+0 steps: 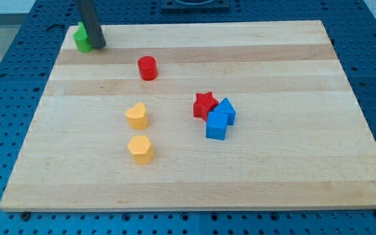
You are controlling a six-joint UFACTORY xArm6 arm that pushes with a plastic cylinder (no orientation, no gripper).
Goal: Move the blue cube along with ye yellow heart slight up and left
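The blue cube (217, 126) lies right of the board's centre. It touches a second blue block (227, 109) just above it. The yellow heart (137, 116) lies left of centre, well apart from the cube. My tip (99, 46) rests near the board's top left corner, right beside a green block (81, 38). It is far from both the cube and the heart.
A red star (204, 104) touches the blue blocks on their upper left. A red cylinder (147, 68) stands above the yellow heart. A yellow hexagonal block (140, 149) lies just below the heart. The wooden board (292, 176) sits on a blue perforated table.
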